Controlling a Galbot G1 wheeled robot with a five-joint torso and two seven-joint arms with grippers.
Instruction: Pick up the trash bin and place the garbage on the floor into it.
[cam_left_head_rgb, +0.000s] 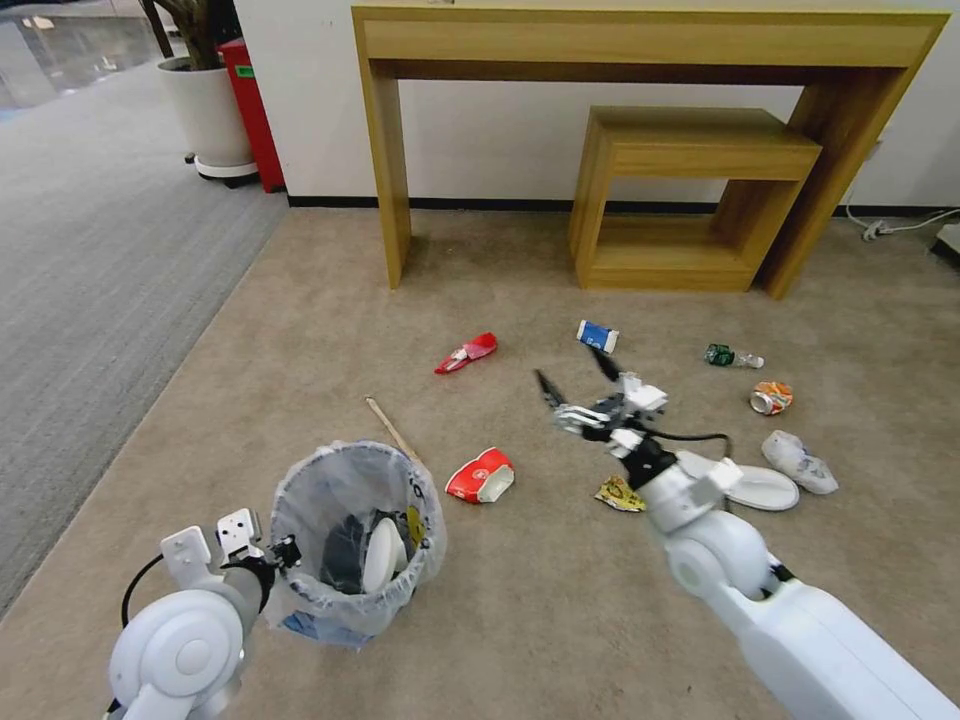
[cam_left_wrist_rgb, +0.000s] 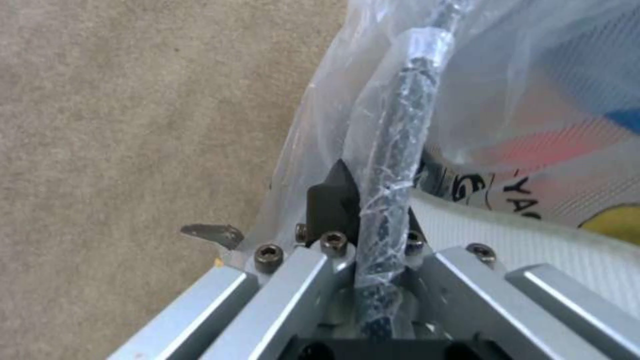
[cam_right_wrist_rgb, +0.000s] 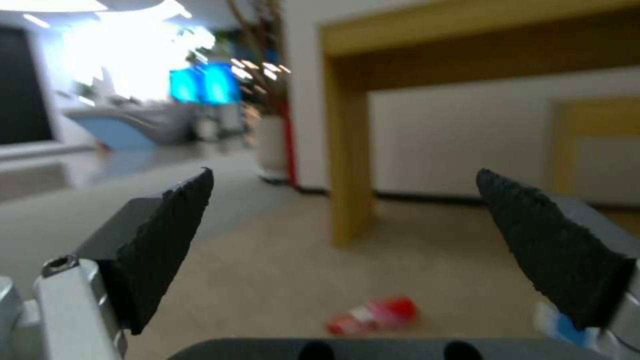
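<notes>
The trash bin (cam_left_head_rgb: 340, 480), lined with a crinkled clear bag, stands on the beige floor (cam_left_head_rgb: 560, 600) at the front left. A white slipper (cam_left_head_rgb: 383, 553) lies inside it. My left gripper (cam_left_head_rgb: 285, 553) is shut on its bagged black rim (cam_left_wrist_rgb: 390, 165). Over the middle of the floor, my right gripper (cam_left_head_rgb: 575, 375) hangs open and empty, its black fingers (cam_right_wrist_rgb: 167, 240) spread wide. The garbage lies around: two red crushed cups (cam_left_head_rgb: 467, 352) (cam_left_head_rgb: 480, 476), a blue-white cup (cam_left_head_rgb: 597, 335), a stick (cam_left_head_rgb: 392, 428), a yellow wrapper (cam_left_head_rgb: 618, 493), another white slipper (cam_left_head_rgb: 765, 489), a white wad (cam_left_head_rgb: 800, 462), an orange can (cam_left_head_rgb: 771, 397) and a small bottle (cam_left_head_rgb: 732, 356).
A tall wooden desk (cam_left_head_rgb: 640, 40) with a lower wooden table (cam_left_head_rgb: 700, 150) nested under it stands against the back wall. A white planter (cam_left_head_rgb: 207, 110) and a red box (cam_left_head_rgb: 250, 100) stand at the back left. Grey ribbed carpet (cam_left_head_rgb: 100, 240) borders the left side. A cable (cam_left_head_rgb: 890, 225) runs along the right wall.
</notes>
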